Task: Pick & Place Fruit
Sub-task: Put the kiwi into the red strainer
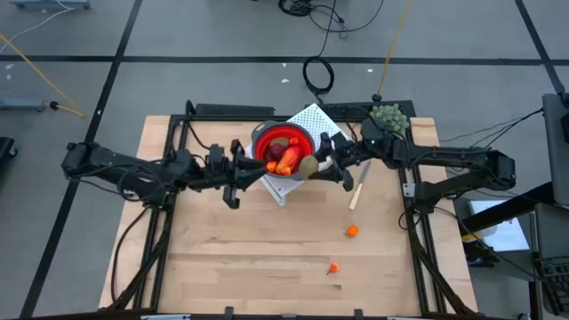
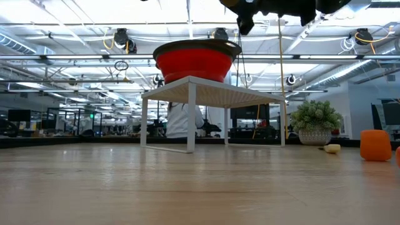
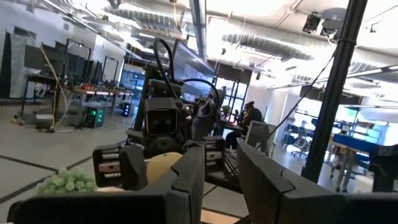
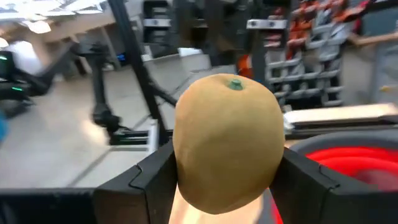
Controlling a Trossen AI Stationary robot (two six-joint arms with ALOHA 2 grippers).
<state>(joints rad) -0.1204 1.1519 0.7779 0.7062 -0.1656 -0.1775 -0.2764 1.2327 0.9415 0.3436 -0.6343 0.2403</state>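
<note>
Left arm reaches in from nine o'clock, and the left gripper (image 1: 238,169) sits just at the nine o'clock side of the red bowl (image 1: 264,135), fingers (image 3: 186,180) set narrow with nothing between them. The bowl stands on a white rack (image 1: 311,118) near the table's twelve o'clock edge, raised on legs in the low view. Inside it: a long red-and-yellow fruit (image 1: 286,160), a dark red ball (image 1: 279,145) and some orange pieces, all bunched together. Now the right gripper (image 1: 313,165), coming from three o'clock, has the brown oval (image 4: 227,140) clamped between its fingers, stem end up, hanging right at the bowl's four o'clock rim. Further toward three o'clock, a pale-handled knife (image 1: 356,195) lies on the table (image 1: 222,258), and the green plant (image 1: 388,116) sits at the one o'clock corner. Two orange bits are on the wood, well apart from the bowl: one (image 1: 352,231) at about five o'clock from it, the other (image 1: 333,267) nearer the six o'clock edge.
</note>
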